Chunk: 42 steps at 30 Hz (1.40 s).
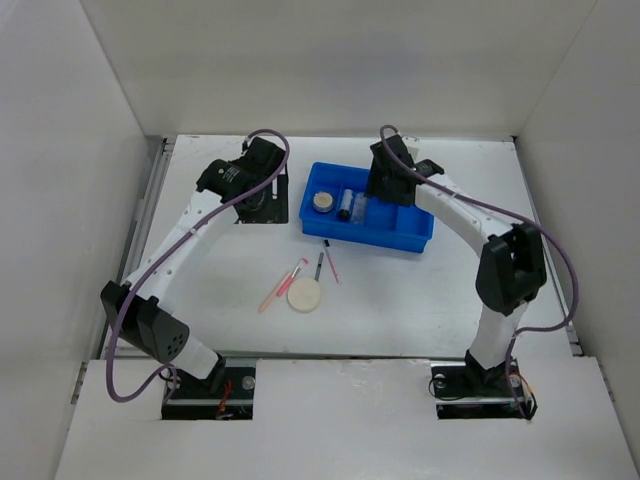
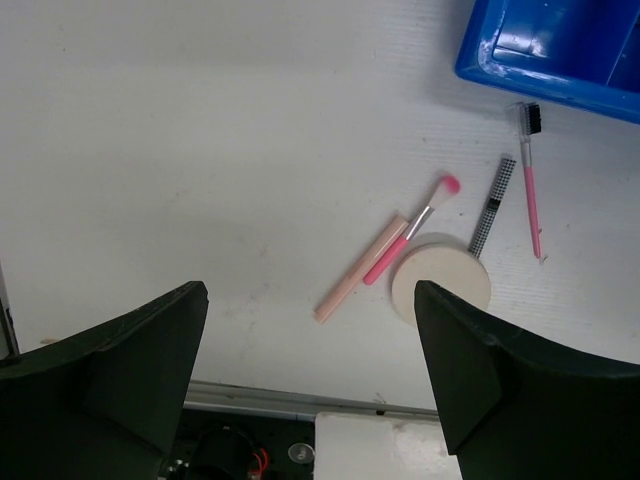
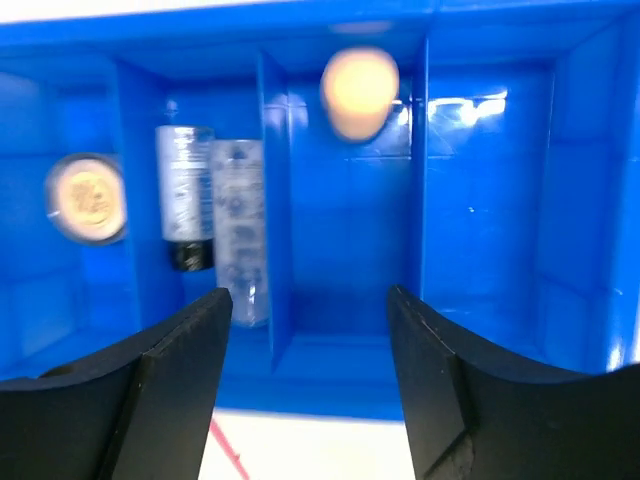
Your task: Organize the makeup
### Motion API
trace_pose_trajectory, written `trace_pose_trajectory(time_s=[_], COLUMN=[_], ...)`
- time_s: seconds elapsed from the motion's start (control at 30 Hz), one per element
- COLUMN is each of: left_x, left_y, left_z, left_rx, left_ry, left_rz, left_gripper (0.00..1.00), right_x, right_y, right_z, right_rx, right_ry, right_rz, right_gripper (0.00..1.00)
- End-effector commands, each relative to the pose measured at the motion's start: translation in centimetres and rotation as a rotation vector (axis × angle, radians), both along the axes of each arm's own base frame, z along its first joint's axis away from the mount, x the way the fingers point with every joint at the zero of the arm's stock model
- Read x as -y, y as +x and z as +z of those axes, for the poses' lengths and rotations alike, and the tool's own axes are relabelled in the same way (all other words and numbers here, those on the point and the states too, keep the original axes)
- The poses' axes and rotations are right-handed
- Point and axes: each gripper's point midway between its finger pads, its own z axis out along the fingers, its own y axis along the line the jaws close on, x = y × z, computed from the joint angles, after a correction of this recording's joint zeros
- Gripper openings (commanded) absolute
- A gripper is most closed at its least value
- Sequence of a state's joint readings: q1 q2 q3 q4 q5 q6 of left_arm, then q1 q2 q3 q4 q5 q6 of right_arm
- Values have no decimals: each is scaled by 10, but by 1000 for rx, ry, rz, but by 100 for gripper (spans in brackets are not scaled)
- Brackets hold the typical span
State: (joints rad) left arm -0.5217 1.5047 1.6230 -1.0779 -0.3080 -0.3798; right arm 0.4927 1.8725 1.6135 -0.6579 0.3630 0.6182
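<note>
Top external view: right gripper [image 3: 310, 300] is hanging part open, holding nothing, over the blue tray [image 1: 360, 238], which is housing compact [image 1: 322, 202], tubes [image 1: 346, 204] and sponge [image 3: 359, 92]; puff [image 1: 305, 294] and sticks [image 1: 283, 285] are lying at its 7 o'clock, unsorted; left gripper [image 2: 310, 290] is gaping, empty

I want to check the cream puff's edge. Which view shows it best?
Left wrist: the cream puff lies large and sharp on the table. Top external shows only a small disc; right wrist shows just the blue tray, no puff.
</note>
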Motion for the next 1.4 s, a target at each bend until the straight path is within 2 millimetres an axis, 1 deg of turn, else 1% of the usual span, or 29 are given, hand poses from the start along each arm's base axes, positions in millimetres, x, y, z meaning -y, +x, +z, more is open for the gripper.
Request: trace_pose_trajectory(time_s=[0.0, 0.03, 0.1, 0.13, 0.17, 0.2, 0.27, 0.3, 0.33, 0.37, 0.4, 0.43, 0.47, 0.53, 0.57, 0.67, 0.7, 0.73, 0.77, 0.8, 0.87, 0.9, 0.93, 0.97, 1.0, 1.07, 1.13, 1.23, 1.37], left_x=[-6, -8, -10, -13, -14, -17, -18, -19, -19, -18, -18, -17, -17, -17, -17, -19, -20, -21, -21, -21, -20, -20, -20, -20, -20, -20, -20, -21, -20], left_y=[-9, -8, -7, -4, -2, -1, 1, 3, 3, 4, 4, 6, 4, 4, 4, 2, 1, -2, -2, -2, -3, -3, -3, -3, -4, -4, -4, -4, -2], left_z=[17, 18, 18, 23, 29, 35, 42, 47, 51, 56, 56, 57, 59, 59, 59, 58, 57, 57, 57, 57, 53, 53, 53, 53, 50, 50, 50, 50, 51], left_rx=[44, 50, 56, 78, 96, 118, 144, 160, 179, 199, 199, 207, 210, 210, 210, 206, 198, 198, 198, 198, 186, 186, 186, 186, 178, 178, 178, 177, 185], left_ry=[-29, -19, -9, 5, 6, 7, 4, -1, -13, -31, -31, -36, -47, -47, -47, -41, -36, -36, -36, -36, -39, -39, -39, -39, -34, -34, -34, -28, -33], left_rz=[6, 11, 18, 31, 37, 45, 66, 81, 82, 91, 91, 91, 87, 87, 87, 98, 98, 98, 98, 98, 92, 92, 92, 92, 92, 92, 92, 85, 85], left_gripper=[82, 82, 82, 82, 82, 82, 82, 82, 82, 82, 82, 82, 82, 82, 82, 82, 82, 82, 82, 82, 82, 82, 82, 82, 82, 82, 82, 82, 82], right_x=[-9, -11, -29, -37, -62, -71, -93, -115, -121, -132, -146, -156, -162, -180, -183, -190, -191, -194, -194, -192, -198, -198, -200, -199, -202, -200, -199, -197, -186], right_y=[-10, -17, -45, -58, -80, -97, -126, -150, -164, -171, -189, -196, -204, -217, -215, -218, -217, -217, -220, -221, -220, -222, -221, -222, -223, -224, -224, -219, -213], right_z=[68, 69, 66, 62, 57, 43, 31, 25, 16, 9, 4, -1, -15, -23, -33, -49, -60, -58, -68, -77, -77, -85, -84, -92, -91, -102, -106, -107, -107], right_rx=[149, 149, 131, 112, 86, 47, 0, -28, -57, -72, -108, -127, -166, -192, -211, -238, -247, -242, -264, -276, -267, -285, -275, -286, -286, -309, -316, -298, -286], right_ry=[64, 58, 71, 68, 89, 85, 98, 120, 119, 130, 149, 164, 149, 166, 153, 134, 128, 141, 140, 131, 148, 148, 155, 147, 160, 145, 140, 118, 67], right_rz=[43, 63, 135, 178, 265, 310, 404, 491, 526, 562, 623, 658, 693, 759, 756, 766, 764, 771, 777, 774, 783, 788, 790, 788, 796, 791, 790, 772, 726], right_gripper=[70, 67, 61, 61, 60, 60, 61, 63, 67, 68, 69, 70, 72, 74, 74, 74, 72, 70, 70, 67, 65, 65, 64, 62, 62, 58, 56, 52, 50])
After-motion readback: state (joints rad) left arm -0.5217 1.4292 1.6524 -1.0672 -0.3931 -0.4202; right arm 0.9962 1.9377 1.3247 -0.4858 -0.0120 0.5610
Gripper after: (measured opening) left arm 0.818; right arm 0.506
